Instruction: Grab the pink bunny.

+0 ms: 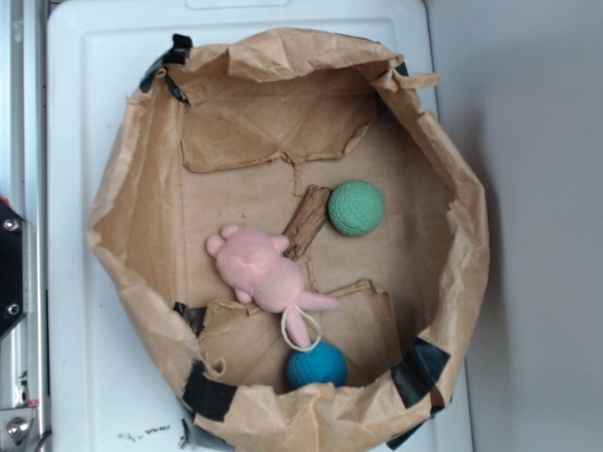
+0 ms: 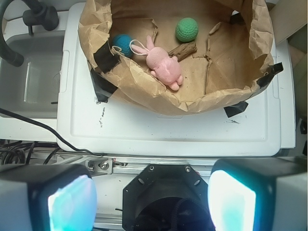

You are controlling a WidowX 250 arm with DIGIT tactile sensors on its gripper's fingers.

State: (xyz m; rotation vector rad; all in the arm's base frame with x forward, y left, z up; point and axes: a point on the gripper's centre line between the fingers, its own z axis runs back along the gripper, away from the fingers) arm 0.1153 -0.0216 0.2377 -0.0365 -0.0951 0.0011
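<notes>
**Entry: pink bunny in paper basin, gripper parked short of it**

1. Gripper (image 2: 152,192). Nearest item, at 6 o'clock of the wrist view. The two pads (image 2: 72,202) stand far apart with nothing between them: wide open, empty. It sits outside the basin, over the metal rail, well apart from the toy.

2. White lid (image 2: 168,125). Flat plastic surface bearing the basin; bare strip between the rail and the paper wall.

3. Paper basin (image 2: 159,98). Crumpled brown paper, black tape at the rim, cardboard floor. Near wall is raised and floppy.

4. Pink bunny (image 2: 163,67). Lying on its side on the basin floor, just behind the near wall; about 7 o'clock of the basin's centre in the exterior view. White string loop (image 2: 138,46) at its far end.

5. Blue ball (image 2: 123,43). Just beside the loop, at 10 o'clock of the bunny.

6. Wood piece (image 2: 183,49). Touching or nearly touching the bunny at 1 o'clock.

7. Green ball (image 2: 186,29). Farthest, apart from the toy.

Risks, as judged: a low approach could snag the near wall and drag the basin; a grip off toward the loop could catch the blue ball or only a thin limb; soft plush may slip from a shallow pinch.
</notes>
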